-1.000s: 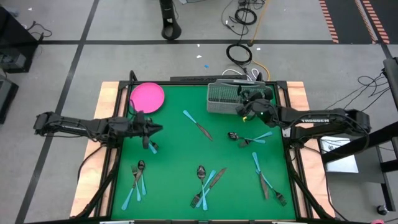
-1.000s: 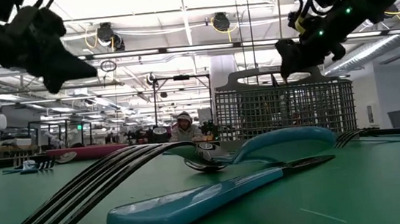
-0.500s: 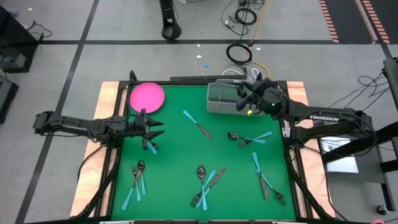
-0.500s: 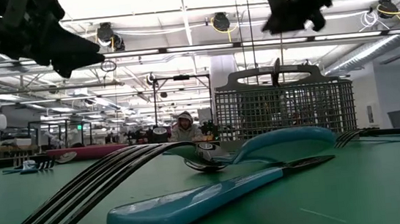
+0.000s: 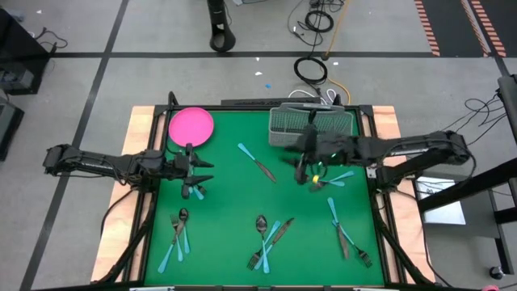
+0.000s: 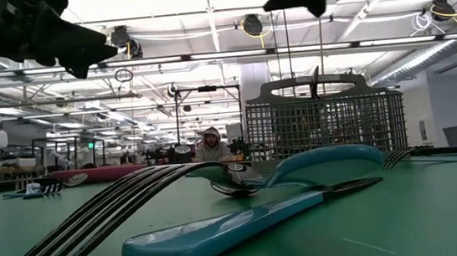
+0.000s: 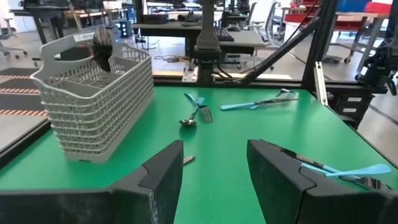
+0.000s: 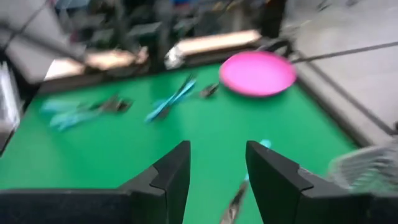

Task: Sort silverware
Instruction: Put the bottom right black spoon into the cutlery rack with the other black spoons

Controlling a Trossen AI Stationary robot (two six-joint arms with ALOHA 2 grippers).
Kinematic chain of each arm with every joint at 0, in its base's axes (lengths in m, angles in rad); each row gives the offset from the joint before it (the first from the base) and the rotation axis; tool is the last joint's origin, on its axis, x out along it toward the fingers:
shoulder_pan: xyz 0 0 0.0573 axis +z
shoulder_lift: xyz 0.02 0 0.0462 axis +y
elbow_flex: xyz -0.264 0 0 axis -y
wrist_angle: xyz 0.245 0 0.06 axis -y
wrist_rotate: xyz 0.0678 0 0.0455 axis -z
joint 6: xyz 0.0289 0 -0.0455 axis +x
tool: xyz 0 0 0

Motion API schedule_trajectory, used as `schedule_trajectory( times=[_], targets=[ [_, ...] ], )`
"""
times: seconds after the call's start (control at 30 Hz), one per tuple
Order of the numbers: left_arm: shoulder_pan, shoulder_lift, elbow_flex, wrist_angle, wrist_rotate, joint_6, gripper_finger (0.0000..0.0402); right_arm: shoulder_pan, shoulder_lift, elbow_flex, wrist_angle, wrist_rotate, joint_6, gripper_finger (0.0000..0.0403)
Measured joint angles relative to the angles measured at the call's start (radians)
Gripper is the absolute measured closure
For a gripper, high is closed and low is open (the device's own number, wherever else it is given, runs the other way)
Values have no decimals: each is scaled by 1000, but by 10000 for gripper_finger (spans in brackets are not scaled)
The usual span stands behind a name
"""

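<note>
The silverware lies scattered on the green table: a knife, a spoon and fork, and groups near the front. One piece stands upright in the gray mesh basket at the far edge. My left gripper is open at the table's left side, well above a piece; its wrist view shows nothing between the fingers. My right gripper hangs open high over the middle of the table, near the basket, also empty.
A round pink plate sits at the far left corner. Wooden rails border the table's left and right sides. Bare green surface lies between the knife and the front groups of silverware.
My right gripper has risen from the basket, leaving a piece standing in it, and swung toward the table's middle and near side. My left gripper has opened in place, with its wrist rolled a little.
</note>
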Motion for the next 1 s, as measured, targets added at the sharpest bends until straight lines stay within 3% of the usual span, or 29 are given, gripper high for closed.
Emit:
schedule_trajectory(
  times=[0.2, 0.43, 0.57, 0.73, 1.0],
  targets=[
    [-3, 0, 0, 14, 13, -23, 221, 71, 166, 128, -123, -21, -50, 258],
    [-3, 3, 0, 11, 97, -28, 221, 136, 303, 186, -139, -106, -105, 259],
    [-5, 22, 0, 14, 111, -30, 221, 161, 354, 195, -136, -140, 166, 259],
    [-5, 51, 0, 44, 109, -31, 221, 165, 415, 195, -145, -326, 423, 259],
    [-5, 79, 0, 76, 109, -31, 221, 212, 520, 194, -137, -340, 705, 259]
  ],
)
